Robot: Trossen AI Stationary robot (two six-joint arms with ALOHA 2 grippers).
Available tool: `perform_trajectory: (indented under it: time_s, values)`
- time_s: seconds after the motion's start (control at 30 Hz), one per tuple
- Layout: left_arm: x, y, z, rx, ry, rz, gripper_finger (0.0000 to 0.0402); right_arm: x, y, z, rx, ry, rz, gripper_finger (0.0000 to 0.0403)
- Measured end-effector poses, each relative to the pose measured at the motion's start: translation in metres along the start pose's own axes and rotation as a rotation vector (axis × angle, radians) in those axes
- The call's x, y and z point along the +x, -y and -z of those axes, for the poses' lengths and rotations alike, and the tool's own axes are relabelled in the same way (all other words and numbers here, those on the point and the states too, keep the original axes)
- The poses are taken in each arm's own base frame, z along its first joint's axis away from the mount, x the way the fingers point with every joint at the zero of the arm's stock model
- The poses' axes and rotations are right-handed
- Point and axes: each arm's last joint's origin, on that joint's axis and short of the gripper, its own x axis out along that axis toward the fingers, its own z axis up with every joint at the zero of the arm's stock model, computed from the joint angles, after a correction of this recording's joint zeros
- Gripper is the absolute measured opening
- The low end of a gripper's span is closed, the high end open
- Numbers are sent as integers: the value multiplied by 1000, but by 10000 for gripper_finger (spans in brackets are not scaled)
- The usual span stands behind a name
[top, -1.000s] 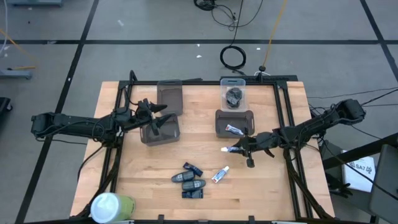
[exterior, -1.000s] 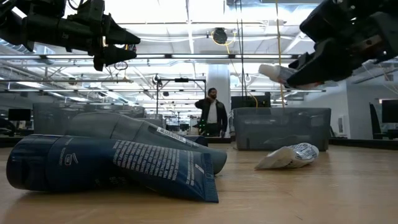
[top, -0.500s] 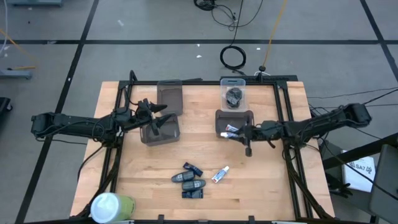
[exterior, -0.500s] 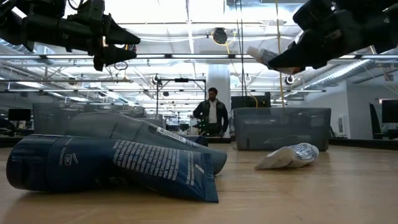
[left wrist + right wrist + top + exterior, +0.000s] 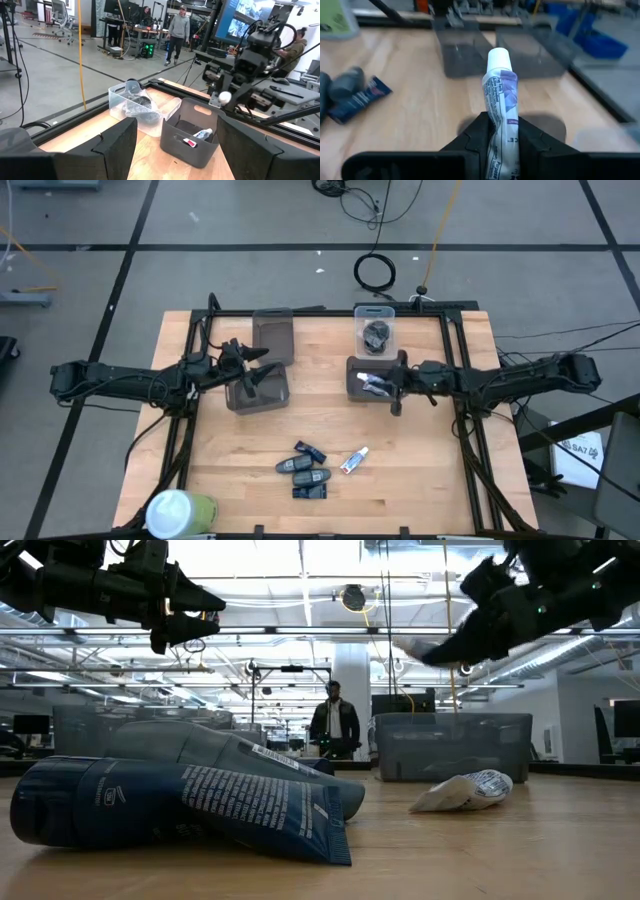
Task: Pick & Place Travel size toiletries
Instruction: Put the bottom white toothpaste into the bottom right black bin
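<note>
The right end effector (image 5: pixel 383 385) grips a small white tube (image 5: pixel 498 95), pinched between its narrow fingers, and hangs over the grey bin (image 5: pixel 352 367) right of centre in the high view, where another white tube (image 5: pixel 201 134) lies inside. On the left of the frame, the left end effector (image 5: pixel 258 367) hovers spread wide over a second grey bin (image 5: pixel 234 400). Low in the frame on the bench (image 5: pixel 430 480), dark oblong pieces (image 5: pixel 304 470) cluster together, one more little tube (image 5: pixel 354 460) just beside them.
</note>
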Motion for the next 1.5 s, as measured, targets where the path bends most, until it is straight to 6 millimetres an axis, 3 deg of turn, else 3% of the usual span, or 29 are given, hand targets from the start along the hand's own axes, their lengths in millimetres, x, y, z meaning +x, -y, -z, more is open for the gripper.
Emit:
perform_trajectory:
  time_s: [0.57, 1.5]
  values:
    - [0, 0, 0, 0, 0, 0, 271, -4, 24, 34, 133, -339, 123, 55]
    - [0, 0, 0, 0, 0, 0, 271, -5, 25, 36, 186, -366, 135, 66]
